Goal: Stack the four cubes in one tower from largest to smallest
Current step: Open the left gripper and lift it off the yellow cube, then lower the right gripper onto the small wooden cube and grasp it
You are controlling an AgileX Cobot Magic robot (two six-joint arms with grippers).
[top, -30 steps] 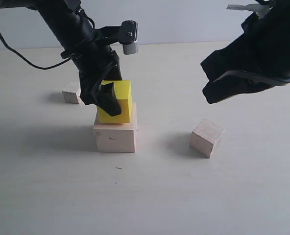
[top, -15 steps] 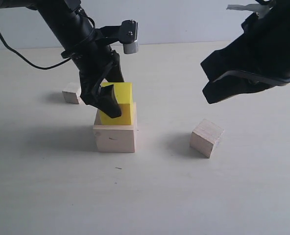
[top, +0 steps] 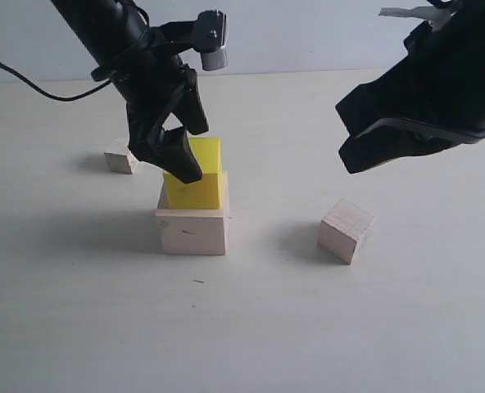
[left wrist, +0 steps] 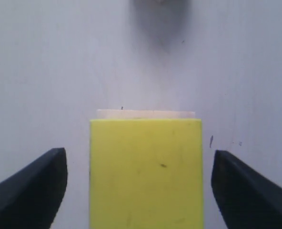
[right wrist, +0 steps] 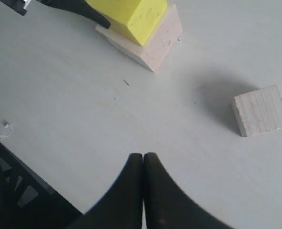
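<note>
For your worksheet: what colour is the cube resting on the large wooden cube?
Bright yellow cube; clearest in left wrist view.

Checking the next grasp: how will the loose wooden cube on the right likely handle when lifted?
The medium wood cube looks solid, so it probably won't deform. Its flat, bare-grain faces suggest a fairly non-slip hold. It rests flat on the table, turned at an angle, so it shouldn't roll, though an off-square grasp might twist it.

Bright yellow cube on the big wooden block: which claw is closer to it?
Left. The left gripper sits open just over the bright yellow cube, one finger on each side without touching. The right gripper, shut, hovers well off to the right, raised above the table.
</note>
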